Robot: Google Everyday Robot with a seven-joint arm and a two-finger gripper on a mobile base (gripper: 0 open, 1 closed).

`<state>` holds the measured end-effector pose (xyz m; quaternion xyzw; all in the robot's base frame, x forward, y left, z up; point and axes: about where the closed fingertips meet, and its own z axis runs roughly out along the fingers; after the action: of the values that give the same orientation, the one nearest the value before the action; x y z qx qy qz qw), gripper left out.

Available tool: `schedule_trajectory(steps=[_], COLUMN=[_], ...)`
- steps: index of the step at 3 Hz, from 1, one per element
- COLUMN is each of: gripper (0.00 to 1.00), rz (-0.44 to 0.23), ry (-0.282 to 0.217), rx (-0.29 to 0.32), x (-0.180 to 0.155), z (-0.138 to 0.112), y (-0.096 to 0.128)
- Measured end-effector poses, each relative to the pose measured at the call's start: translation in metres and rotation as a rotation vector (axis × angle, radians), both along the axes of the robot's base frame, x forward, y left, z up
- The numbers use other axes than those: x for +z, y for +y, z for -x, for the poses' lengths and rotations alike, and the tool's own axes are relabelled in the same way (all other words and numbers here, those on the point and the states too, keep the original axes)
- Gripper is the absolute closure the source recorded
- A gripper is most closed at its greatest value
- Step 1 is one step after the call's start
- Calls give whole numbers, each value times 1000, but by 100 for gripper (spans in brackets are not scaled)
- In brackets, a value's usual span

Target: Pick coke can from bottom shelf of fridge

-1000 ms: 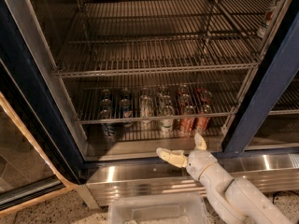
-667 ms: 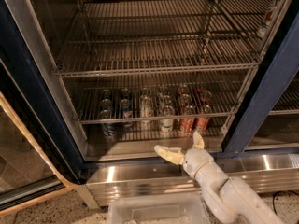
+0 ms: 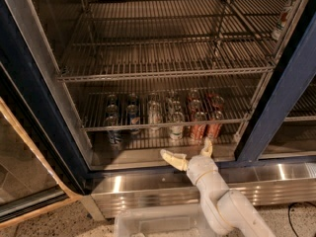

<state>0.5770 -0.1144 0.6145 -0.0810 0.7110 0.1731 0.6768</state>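
So the fridge [image 3: 29,98] is standing open, and the coke can [image 3: 198,128] I'm watching is the front red one in a little cluster of reds. It's low down in there, standing upright at the bottom shelf [image 3: 128,157] level, half hidden behind the front bar of the lowest wire rack [image 3: 98,113]. Just left of the coke can there's a white-and-green can [image 3: 176,128], and further left of it a couple of blue cans [image 3: 114,130]. The gripper [image 3: 185,148] hangs just in front of the coke can and a bit lower, close but not touching it. Its jaws are spread wide with nothing between them, one finger poking out left and the other tipped up toward the coke can. The white arm [image 3: 222,201] comes up from below the coke can, next to a pale plastic bin [image 3: 158,222].
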Motion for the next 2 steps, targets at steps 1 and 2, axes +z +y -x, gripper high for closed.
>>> schedule_trajectory(steps=[1, 2], gripper=[0, 0], rz=[70, 147], ry=[-10, -11], rx=[-66, -128], x=[-9, -18], z=[-7, -13], y=[-4, -9])
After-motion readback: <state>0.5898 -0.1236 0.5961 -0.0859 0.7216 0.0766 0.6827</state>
